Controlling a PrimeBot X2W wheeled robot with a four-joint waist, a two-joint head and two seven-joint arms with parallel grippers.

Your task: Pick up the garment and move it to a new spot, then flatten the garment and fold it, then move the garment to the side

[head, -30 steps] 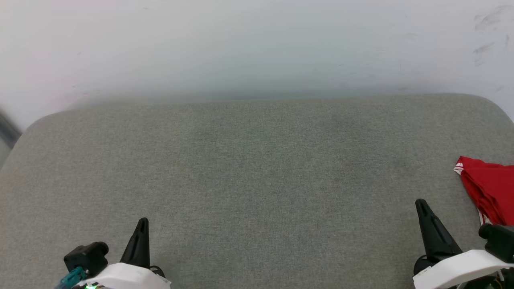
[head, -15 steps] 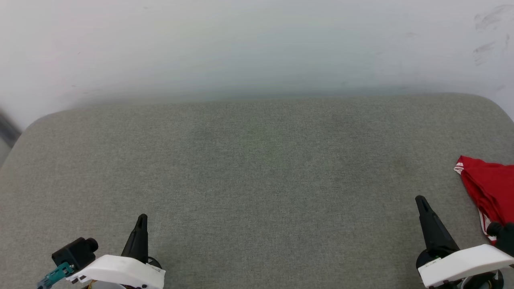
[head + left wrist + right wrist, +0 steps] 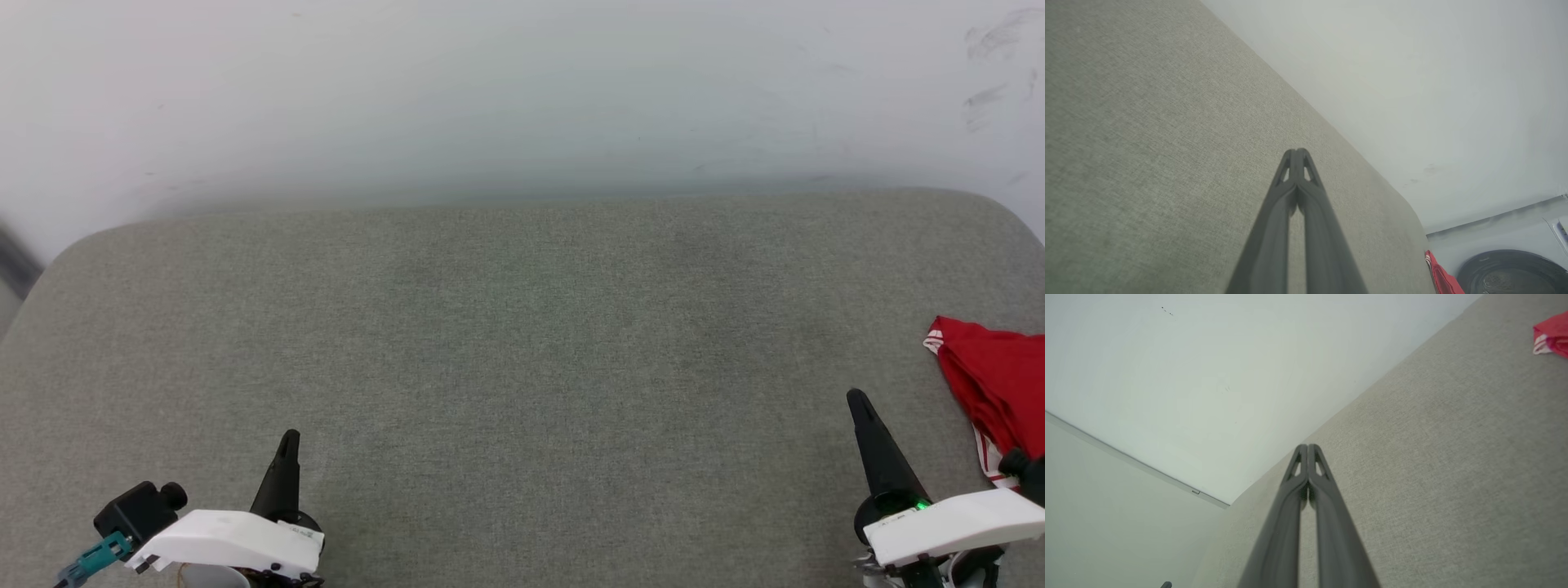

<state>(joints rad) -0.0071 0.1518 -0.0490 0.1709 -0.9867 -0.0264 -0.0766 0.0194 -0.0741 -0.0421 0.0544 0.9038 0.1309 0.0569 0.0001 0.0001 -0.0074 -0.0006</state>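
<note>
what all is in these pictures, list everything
shirt: one, red with white striped trim, bunched at the right edge of the cushion, partly out of the head view
cushion: one, grey-green woven fabric, wide with rounded corners, in front of the robot
wall: one, white with faint scuffs, behind the cushion
round door: one, dark, set in a pale front, lower right of the left wrist view, past the cushion's end
left gripper: one, dark fingers on a white wrist, lower left of the head view, shut and holding nothing
right gripper: one, dark fingers on a white wrist, lower right, shut and holding nothing, beside the shirt
</note>
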